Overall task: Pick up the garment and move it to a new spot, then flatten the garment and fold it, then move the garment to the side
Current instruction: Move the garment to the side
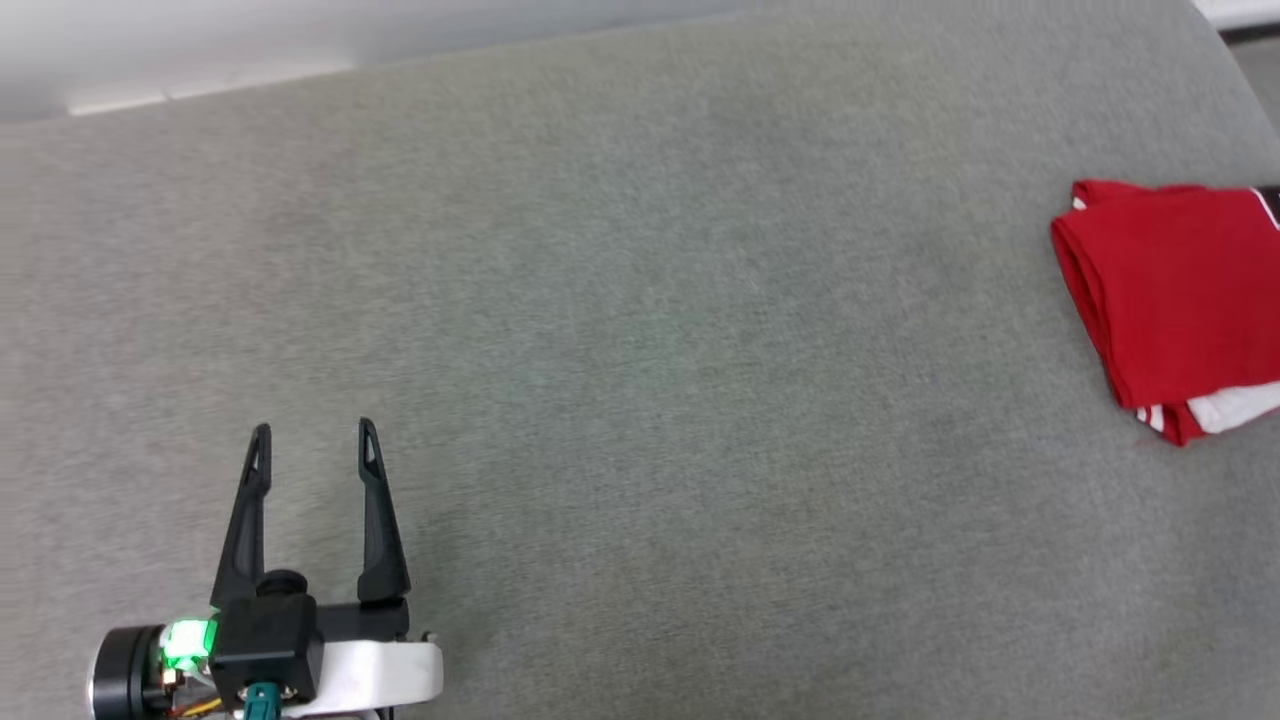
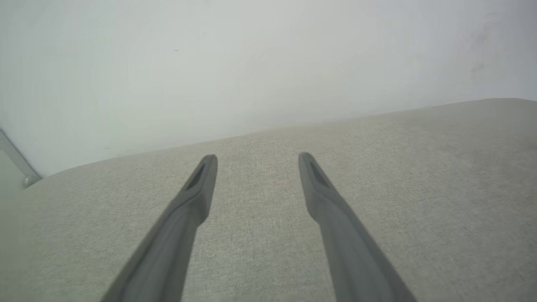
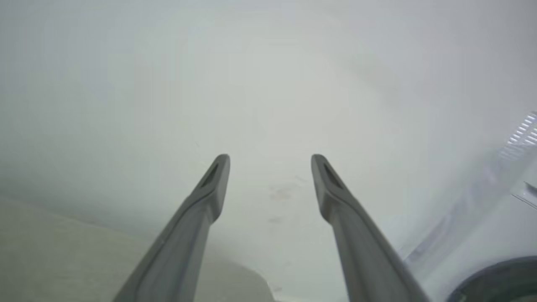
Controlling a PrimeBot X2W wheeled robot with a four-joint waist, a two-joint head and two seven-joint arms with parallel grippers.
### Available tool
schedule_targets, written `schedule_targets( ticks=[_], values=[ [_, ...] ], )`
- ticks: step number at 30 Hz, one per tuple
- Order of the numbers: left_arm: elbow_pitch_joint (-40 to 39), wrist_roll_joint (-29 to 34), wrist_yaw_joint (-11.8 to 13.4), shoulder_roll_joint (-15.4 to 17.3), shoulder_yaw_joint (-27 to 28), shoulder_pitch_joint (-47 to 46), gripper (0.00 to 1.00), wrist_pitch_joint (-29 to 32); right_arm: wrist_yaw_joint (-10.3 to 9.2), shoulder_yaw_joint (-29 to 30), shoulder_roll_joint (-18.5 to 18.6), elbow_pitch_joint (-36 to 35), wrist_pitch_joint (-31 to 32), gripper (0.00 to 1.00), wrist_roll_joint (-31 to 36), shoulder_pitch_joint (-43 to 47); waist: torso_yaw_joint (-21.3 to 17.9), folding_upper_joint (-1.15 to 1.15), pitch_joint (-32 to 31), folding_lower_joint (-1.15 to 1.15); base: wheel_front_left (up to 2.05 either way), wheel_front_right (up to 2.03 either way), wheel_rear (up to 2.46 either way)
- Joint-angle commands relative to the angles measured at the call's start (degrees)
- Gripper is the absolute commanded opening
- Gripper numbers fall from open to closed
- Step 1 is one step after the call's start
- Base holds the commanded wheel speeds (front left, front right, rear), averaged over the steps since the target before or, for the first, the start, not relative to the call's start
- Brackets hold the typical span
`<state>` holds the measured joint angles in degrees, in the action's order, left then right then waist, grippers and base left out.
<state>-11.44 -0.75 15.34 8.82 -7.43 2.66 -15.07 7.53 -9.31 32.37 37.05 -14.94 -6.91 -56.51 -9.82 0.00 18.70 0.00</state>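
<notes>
The garment [image 1: 1180, 300], bright red with a white striped sleeve edge showing at its near corner, lies folded at the far right of the grey fabric surface [image 1: 640, 350], partly cut off by the head view's edge. My left gripper [image 1: 314, 443] stands open at the lower left, far from the garment, nothing between its fingers. In the left wrist view that gripper [image 2: 257, 161] hovers open over bare grey fabric. In the right wrist view my right gripper [image 3: 270, 161] is open and empty, pointing at a pale wall.
A pale wall [image 2: 251, 63] rises behind the surface's far edge. A corner of the surface [image 3: 63, 251] shows at the lower left of the right wrist view, and a white object with a dark round rim [image 3: 499, 277] at its lower right.
</notes>
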Motion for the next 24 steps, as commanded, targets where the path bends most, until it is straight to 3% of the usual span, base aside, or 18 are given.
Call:
schedule_targets(
  ticks=[1, 6, 11, 19, 24],
  values=[
    [0.1, -0.2, 0.2, -0.2, 0.0, 0.9, 1.00, -0.1, -0.09, 2.4, -2.6, -4.9, -0.2, 1.00, 1.3, 3.1, 2.3, 0.00, -2.4, 0.00, 0.00, 0.00, 0.00],
    [0.5, -0.3, 0.0, -1.2, -0.1, 2.2, 1.00, -0.1, -0.08, 5.7, -11.5, -18.5, -0.2, 1.00, 3.2, 14.0, 5.0, 0.00, -4.7, 0.00, 0.00, 0.00, 0.00],
    [1.4, -0.6, -0.6, -1.6, -0.3, 3.5, 1.00, -0.1, -0.07, 5.2, -17.7, -26.1, -0.2, 1.00, 3.4, 24.1, 7.4, 0.00, -6.8, 0.00, 0.00, 0.00, 0.00],
    [3.2, -0.7, -1.7, -2.0, 0.0, 5.3, 1.00, -0.1, -0.07, 9.7, -25.1, -29.7, -0.2, 1.00, 3.7, 39.0, 9.6, 0.00, -10.1, 0.00, 0.00, 0.00, 0.00],
    [4.2, -0.8, -2.5, -2.3, 0.4, 6.1, 1.00, -0.1, -0.07, 11.6, -27.6, -30.8, -0.2, 1.00, 4.2, 47.2, 10.2, 0.00, -12.1, 0.00, 0.00, 0.00, 0.00]
  ],
)
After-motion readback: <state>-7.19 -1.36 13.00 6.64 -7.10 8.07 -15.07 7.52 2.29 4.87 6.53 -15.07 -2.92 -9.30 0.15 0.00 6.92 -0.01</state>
